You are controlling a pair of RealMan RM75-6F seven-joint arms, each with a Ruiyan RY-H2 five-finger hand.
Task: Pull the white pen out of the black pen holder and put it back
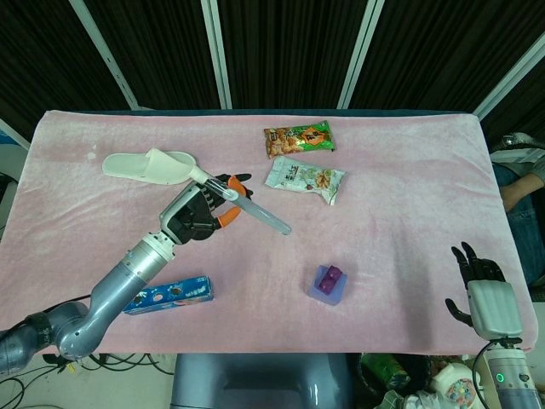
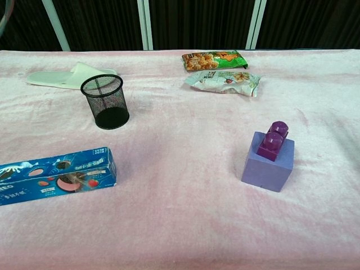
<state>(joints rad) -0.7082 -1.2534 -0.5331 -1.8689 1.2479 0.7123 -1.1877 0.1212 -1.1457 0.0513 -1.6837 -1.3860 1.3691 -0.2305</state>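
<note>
My left hand (image 1: 201, 215) is raised above the table and grips the white pen (image 1: 255, 209), which slants from upper left to lower right in the head view. The black mesh pen holder (image 2: 105, 101) stands upright and empty on the pink cloth in the chest view; in the head view my hand and arm hide it. The chest view does not show the left hand itself. My right hand (image 1: 479, 281) hangs above the table near its right edge, fingers apart, holding nothing.
A white slipper (image 1: 149, 164) lies behind the holder. Two snack bags (image 1: 300, 158) lie at the back centre. A purple block (image 2: 270, 157) sits to the right and a blue biscuit box (image 2: 53, 175) at the near left.
</note>
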